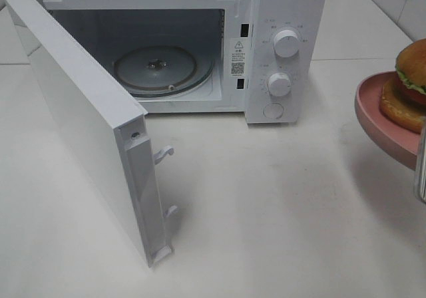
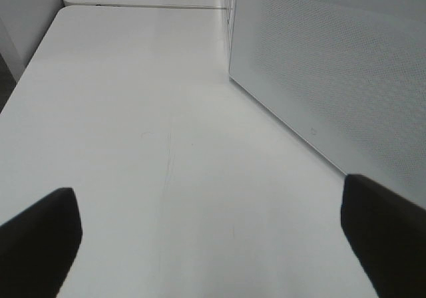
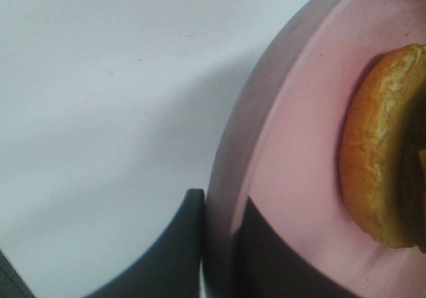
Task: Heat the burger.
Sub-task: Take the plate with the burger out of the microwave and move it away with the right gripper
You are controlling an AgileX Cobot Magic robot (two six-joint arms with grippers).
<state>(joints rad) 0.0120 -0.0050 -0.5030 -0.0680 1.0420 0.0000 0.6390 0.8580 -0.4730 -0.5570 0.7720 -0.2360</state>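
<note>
Burger [image 1: 407, 85] on its pink plate [image 1: 373, 108] is held above the counter [image 1: 279, 205] at the right edge of the scene, well right of the microwave [image 1: 200, 45], so the step in hand looks like the carry toward the oven. The right gripper [image 3: 213, 245] has its jaws clamped on the plate's rim, one finger below and one on the upper face, with the burger's bun near the grip but not touching it. The plate looks slightly tilted in the high view, though the burger sits well inside the rim.

The microwave door [image 1: 86, 132] stands swung wide to the near left, and the glass turntable [image 1: 160, 68] inside is bare. The left gripper [image 2: 206, 245] hangs over bare counter beside the door, jaws wide apart and holding nothing.

The next move, as I judge it, calls for bringing the plate left and farther back, level, through the opening, clear of the control knobs [image 1: 286, 43], and setting it centred on the turntable before letting go.
</note>
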